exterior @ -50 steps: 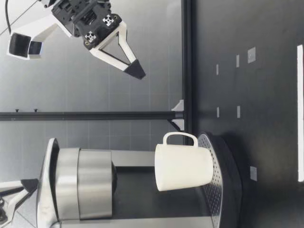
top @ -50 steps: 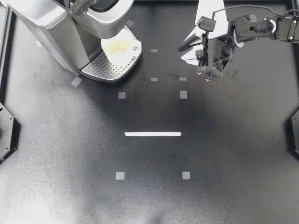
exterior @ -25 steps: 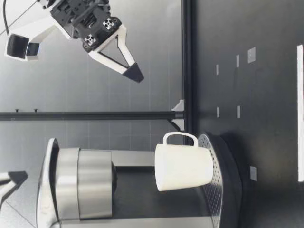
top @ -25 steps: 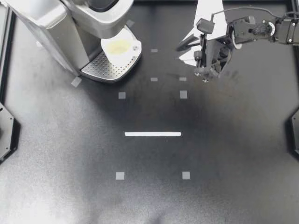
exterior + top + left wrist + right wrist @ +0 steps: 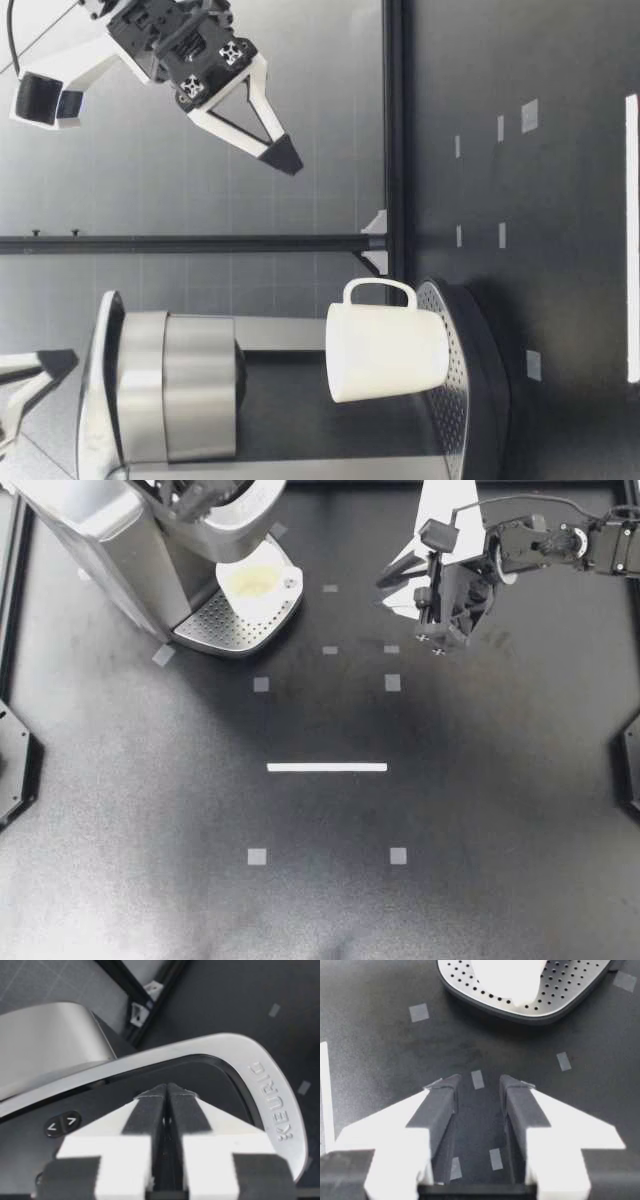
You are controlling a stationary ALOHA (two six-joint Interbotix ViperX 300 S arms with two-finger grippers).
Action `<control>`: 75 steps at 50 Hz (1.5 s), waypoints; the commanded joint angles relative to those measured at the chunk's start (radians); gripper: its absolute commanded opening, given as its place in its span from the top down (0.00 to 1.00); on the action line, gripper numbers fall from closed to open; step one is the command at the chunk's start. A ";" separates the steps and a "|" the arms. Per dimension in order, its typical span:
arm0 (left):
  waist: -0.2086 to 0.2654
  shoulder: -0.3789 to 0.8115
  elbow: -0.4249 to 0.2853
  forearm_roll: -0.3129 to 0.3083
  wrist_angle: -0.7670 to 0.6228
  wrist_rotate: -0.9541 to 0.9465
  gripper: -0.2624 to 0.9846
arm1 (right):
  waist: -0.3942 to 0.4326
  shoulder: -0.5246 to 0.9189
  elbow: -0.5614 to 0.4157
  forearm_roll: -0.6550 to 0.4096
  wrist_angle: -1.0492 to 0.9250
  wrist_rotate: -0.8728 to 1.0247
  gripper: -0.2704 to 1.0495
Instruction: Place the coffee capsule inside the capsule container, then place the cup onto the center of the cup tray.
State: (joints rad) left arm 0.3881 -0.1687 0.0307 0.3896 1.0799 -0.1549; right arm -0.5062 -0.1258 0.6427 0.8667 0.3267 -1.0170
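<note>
The white cup (image 5: 258, 584) stands upright on the perforated cup tray (image 5: 215, 628) of the silver coffee machine (image 5: 110, 540). Over the machine's lid sits my left gripper (image 5: 200, 494), shut with nothing seen between its fingers (image 5: 150, 1110), its tips close to the lid's dark panel (image 5: 210, 1072). My right gripper (image 5: 388, 588) hovers high above the table beside the machine, open and empty, pointing toward the cup (image 5: 512, 980) and tray (image 5: 570, 990). In the low view the cup (image 5: 385, 350) has its handle toward my right gripper (image 5: 283, 155). No capsule shows.
Small grey tape squares (image 5: 392, 682) and a white tape line (image 5: 326, 767) mark the black table. A black frame rail (image 5: 395, 130) runs along the table's back edge, behind the machine (image 5: 180, 385).
My left gripper has shifted slightly over the machine's top. My right gripper has edged slightly toward the machine and now holds still, still open.
</note>
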 commanded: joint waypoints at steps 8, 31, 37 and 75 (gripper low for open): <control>-0.002 0.008 -0.009 0.002 0.000 0.002 0.73 | 0.005 -0.011 -0.020 0.000 -0.008 -0.002 0.50; 0.003 0.002 0.026 0.015 0.040 -0.018 0.73 | 0.005 -0.011 -0.018 0.000 0.003 0.000 0.50; 0.014 0.003 0.034 0.017 0.043 -0.017 0.73 | 0.005 -0.011 -0.018 0.002 0.011 0.002 0.50; 0.043 0.061 0.083 0.002 0.032 -0.015 0.73 | 0.031 -0.015 -0.011 0.003 0.017 0.006 0.50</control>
